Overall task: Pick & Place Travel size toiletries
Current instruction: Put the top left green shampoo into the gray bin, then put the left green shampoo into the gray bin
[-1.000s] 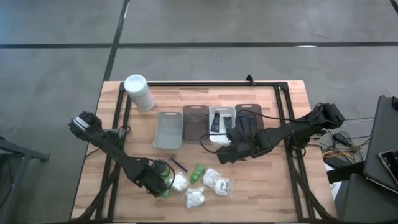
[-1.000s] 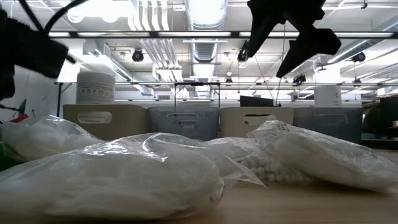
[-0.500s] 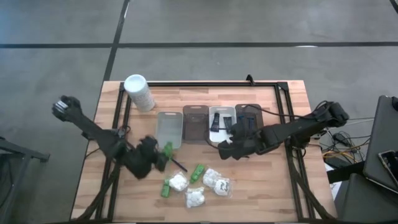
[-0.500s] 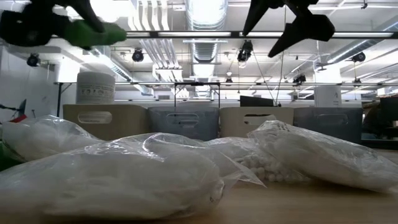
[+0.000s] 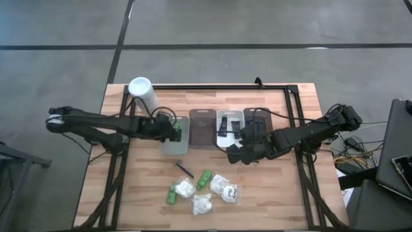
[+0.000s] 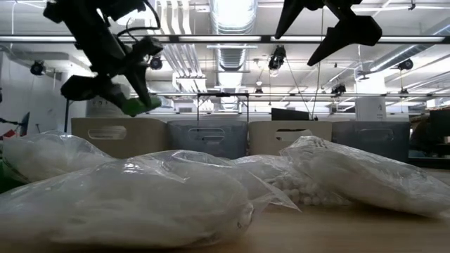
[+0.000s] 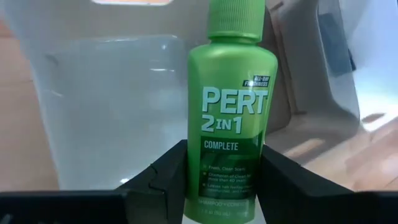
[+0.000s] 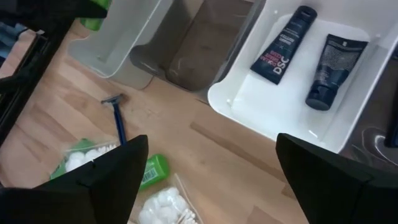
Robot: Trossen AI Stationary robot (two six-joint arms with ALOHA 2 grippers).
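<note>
My left gripper (image 5: 175, 133) pinched the green bottle (image 7: 231, 112) over the leftmost tray (image 5: 168, 143), best lowered inside before release, while my right gripper (image 5: 235, 153) hung spread beside the tray with black tubes (image 8: 280, 43).

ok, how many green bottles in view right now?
3. One green bottle in the left gripper over the leftmost tray; one on the table by the packets; one partly under a packet. More may be hidden.
</note>
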